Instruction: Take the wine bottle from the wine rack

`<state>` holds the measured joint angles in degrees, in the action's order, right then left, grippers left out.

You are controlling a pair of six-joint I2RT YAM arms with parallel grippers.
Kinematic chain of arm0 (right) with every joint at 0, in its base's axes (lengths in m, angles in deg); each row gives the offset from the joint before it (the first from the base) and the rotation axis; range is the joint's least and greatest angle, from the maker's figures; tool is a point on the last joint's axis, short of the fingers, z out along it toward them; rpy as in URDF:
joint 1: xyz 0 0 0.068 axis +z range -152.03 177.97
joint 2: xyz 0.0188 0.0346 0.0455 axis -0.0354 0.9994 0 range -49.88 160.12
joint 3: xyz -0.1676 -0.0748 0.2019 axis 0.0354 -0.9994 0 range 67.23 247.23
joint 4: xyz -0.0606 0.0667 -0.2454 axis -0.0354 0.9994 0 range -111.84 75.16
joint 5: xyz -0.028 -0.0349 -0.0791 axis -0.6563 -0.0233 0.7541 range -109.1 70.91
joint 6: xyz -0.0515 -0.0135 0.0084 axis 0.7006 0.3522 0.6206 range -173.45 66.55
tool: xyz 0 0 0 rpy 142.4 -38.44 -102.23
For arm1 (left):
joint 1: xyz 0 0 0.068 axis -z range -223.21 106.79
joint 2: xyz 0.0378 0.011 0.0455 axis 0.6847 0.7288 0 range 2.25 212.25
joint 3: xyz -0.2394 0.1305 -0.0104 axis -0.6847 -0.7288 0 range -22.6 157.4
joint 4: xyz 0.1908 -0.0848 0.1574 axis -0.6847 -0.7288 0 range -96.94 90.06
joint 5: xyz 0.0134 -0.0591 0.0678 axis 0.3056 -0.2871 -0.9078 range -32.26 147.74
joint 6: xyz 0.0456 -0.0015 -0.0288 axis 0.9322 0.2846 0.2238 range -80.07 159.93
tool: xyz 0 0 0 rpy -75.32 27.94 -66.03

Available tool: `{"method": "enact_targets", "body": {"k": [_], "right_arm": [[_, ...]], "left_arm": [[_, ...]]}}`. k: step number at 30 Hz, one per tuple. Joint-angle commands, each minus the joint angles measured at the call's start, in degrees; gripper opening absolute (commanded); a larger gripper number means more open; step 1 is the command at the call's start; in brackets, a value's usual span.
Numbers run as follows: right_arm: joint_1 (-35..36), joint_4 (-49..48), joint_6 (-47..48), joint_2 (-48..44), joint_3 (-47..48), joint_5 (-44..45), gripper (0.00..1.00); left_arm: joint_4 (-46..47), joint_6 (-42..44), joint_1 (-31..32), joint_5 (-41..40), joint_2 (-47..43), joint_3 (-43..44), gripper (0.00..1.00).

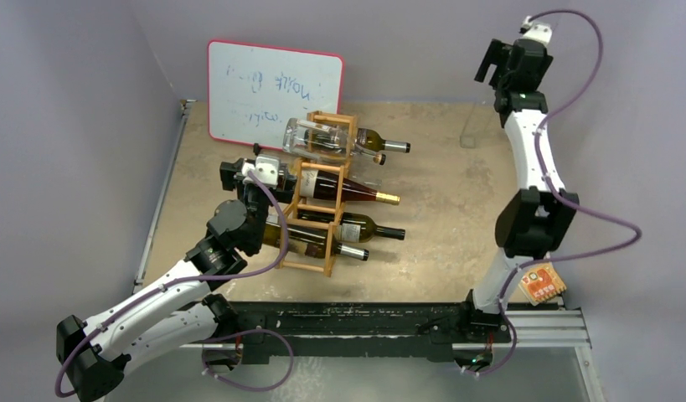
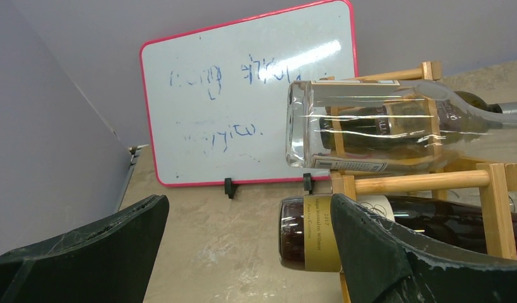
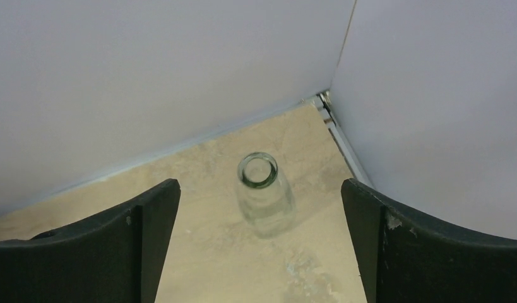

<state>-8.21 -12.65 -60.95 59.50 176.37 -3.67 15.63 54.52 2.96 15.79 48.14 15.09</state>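
Wooden wine rack (image 1: 318, 198) holds bottles (image 1: 358, 194); left gripper (image 2: 248, 214), jaws wide, near the base of a dark bottle (image 2: 309, 235); right gripper (image 3: 259, 208), jaws wide, empty, above an upright clear bottle (image 3: 263, 201).

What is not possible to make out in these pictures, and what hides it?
- Whiteboard writing: smeared, unreadable in both views.
- Dark bottle with gold label, left wrist view: neck cut off by right edge.
- Lowest bottle, top view: base behind the left arm.
- Orange card, top view: partly under the right arm.

Matt wooden wine rack (image 2: 420, 182), glossy glass bottle (image 2: 306, 126)
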Motion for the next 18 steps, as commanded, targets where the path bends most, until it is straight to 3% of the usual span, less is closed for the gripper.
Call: {"method": "enact_targets", "body": {"k": [1, 7, 13, 18], "right_arm": [[-0.16, -0.13, -4.79, -12.48, -3.53, -5.61, 1.00], [-0.15, -1.16, -13.56, -22.75, -14.16, -25.19, 1.00], [0.77, -9.31, -23.69, -28.90, -27.49, -43.50, 1.00], [5.49, -28.86, -38.66, -30.19, -41.74, -54.01, 1.00]], "left_arm": [[1.49, 0.44, 0.15, 0.55, -1.12, 0.68, 1.00], [1.63, -0.91, 0.15, 1.32, -2.06, 0.92, 1.00], [0.77, -3.44, 0.10, 2.68, -3.61, 1.81, 1.00], [1.30, -3.81, 0.38, 2.58, -4.01, 1.17, 1.00]]}}
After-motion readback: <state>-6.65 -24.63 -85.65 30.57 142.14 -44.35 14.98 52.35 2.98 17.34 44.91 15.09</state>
